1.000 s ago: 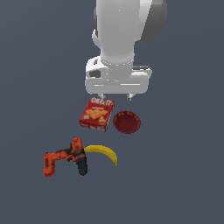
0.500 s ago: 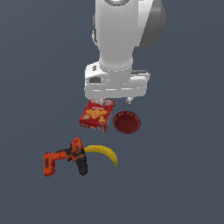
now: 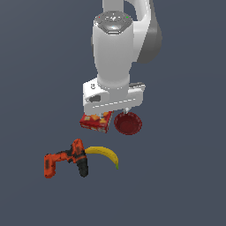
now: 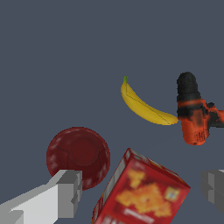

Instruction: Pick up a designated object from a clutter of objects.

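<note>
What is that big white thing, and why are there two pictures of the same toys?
The big white thing is a robot arm in a computer-made world, not a real room. At its end is a pincer with two grey fingers for grabbing. One picture is taken from a camera standing off to the side. The other is taken from a camera on the arm's wrist, looking down past the fingers. On the dark grey floor lie a yellow banana, an orange-and-black drill, a red cracker box and a dark red bowl. The banana's end lies right beside the drill. The pincer is open and holds nothing; it hangs above the box and bowl.
</note>
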Robot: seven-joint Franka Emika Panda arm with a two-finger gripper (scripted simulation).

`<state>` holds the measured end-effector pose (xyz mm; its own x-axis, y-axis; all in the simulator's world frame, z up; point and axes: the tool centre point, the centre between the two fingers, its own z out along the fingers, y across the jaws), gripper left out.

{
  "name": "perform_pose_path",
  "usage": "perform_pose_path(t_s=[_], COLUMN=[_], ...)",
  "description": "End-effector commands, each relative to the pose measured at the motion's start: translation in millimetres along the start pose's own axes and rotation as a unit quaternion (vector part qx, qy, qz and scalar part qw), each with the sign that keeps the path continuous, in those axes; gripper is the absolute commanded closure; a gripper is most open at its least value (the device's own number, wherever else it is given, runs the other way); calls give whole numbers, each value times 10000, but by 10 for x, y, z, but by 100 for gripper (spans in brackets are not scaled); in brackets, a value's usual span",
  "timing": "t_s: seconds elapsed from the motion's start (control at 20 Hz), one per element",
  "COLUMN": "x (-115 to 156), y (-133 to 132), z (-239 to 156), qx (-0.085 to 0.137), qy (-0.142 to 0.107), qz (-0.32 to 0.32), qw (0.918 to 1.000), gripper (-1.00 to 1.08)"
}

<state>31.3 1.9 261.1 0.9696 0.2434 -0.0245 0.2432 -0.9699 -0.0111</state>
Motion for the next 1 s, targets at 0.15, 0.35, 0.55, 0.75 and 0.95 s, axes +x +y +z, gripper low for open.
perform_pose_path(t_s=[0.15,0.35,0.55,0.75,0.95], x=[141,234,318,394,459], y=[122,208,293,376,455], z=[255,449,649,856,1069], qx=[-34,-53,-69,-80,-89], qy=[8,14,20,27,36], qz=[-669,-1156,-1641,-2122,-2597], qw=[9978,9933,9864,9772,9656], gripper=[-92,-92,-92,-92,-92])
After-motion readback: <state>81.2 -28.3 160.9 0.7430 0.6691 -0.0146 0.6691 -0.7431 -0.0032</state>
